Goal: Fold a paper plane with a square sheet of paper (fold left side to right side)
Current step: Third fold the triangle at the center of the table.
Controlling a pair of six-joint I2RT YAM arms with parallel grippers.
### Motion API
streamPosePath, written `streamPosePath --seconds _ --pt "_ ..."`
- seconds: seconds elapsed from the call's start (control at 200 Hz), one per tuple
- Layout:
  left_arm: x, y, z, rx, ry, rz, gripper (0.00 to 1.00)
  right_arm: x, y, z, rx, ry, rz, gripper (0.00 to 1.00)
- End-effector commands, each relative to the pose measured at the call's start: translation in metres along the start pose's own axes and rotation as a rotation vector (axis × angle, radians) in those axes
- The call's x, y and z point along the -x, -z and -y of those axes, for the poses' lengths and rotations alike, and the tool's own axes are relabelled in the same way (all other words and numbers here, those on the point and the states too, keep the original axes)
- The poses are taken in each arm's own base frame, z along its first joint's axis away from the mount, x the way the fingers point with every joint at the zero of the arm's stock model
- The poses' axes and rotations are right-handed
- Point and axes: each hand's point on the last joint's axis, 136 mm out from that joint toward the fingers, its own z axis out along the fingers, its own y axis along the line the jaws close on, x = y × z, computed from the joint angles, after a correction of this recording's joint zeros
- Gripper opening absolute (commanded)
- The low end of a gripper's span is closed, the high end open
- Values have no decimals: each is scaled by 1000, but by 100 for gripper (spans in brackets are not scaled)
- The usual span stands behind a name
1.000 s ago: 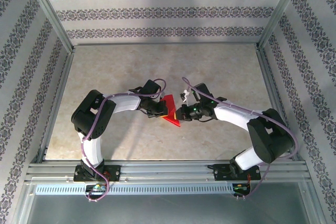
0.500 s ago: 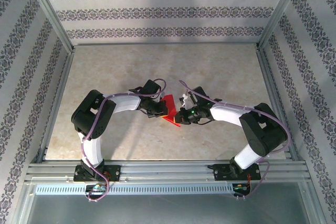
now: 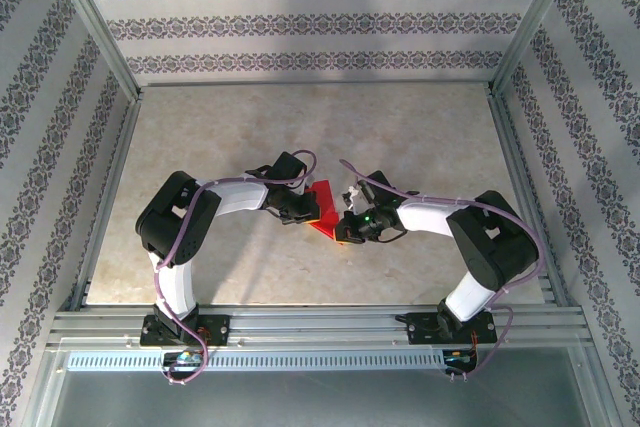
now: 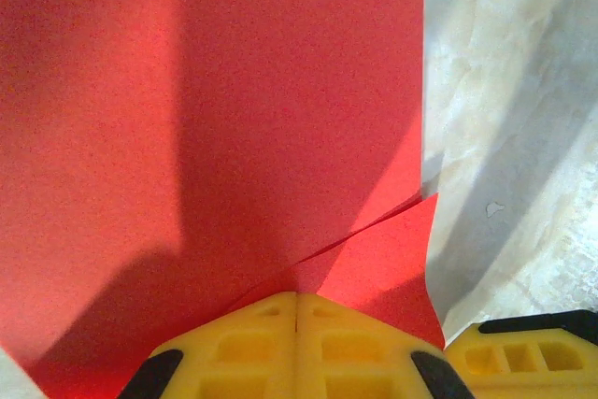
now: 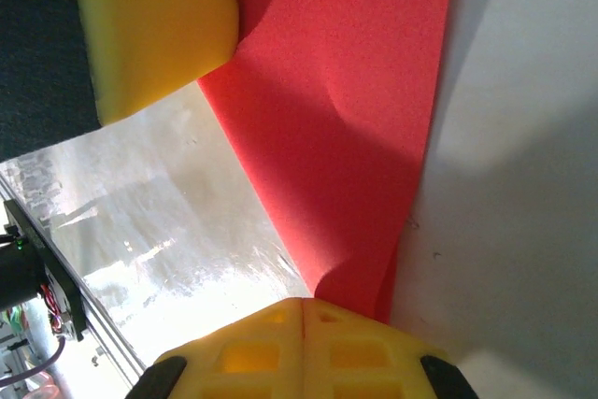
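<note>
The red sheet of paper (image 3: 326, 213) lies folded into a narrow pointed shape in the middle of the table, between my two grippers. In the left wrist view the paper (image 4: 234, 109) shows overlapping folded flaps, and my left gripper (image 4: 297, 298) is shut with its tips down on the flaps' meeting point. My left gripper (image 3: 306, 209) sits at the paper's left edge. In the right wrist view the paper (image 5: 346, 128) narrows toward my right gripper (image 5: 304, 304), which is shut at the pointed near end (image 3: 345, 230). I cannot tell whether paper is pinched in either.
The pale marbled tabletop (image 3: 300, 127) is walled by patterned panels and metal posts. A metal rail (image 3: 320, 325) runs along the near edge. The left gripper's yellow fingers (image 5: 149, 25) show beside the paper in the right wrist view.
My right gripper has slid a little nearer along the paper toward its pointed end, and the right arm's elbow has swung left. The left arm has stayed still.
</note>
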Motion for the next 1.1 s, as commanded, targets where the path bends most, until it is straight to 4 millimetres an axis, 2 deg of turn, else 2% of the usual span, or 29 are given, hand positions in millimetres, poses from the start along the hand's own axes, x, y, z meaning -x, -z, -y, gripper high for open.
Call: streamPosePath --seconds 0.0,0.26,0.405,1.094 --pt "-14 -12 -30 117 18 -36 4 -5 -5 -3 19 -11 -14 0" --pt "-14 -12 -31 117 17 -37 3 10 9 -21 68 13 44 0" --pt "-14 -12 -29 113 15 -35 3 12 4 -16 57 1 34 0" --pt "-12 -12 -27 105 18 -28 5 -7 -14 5 19 -64 -29 0"
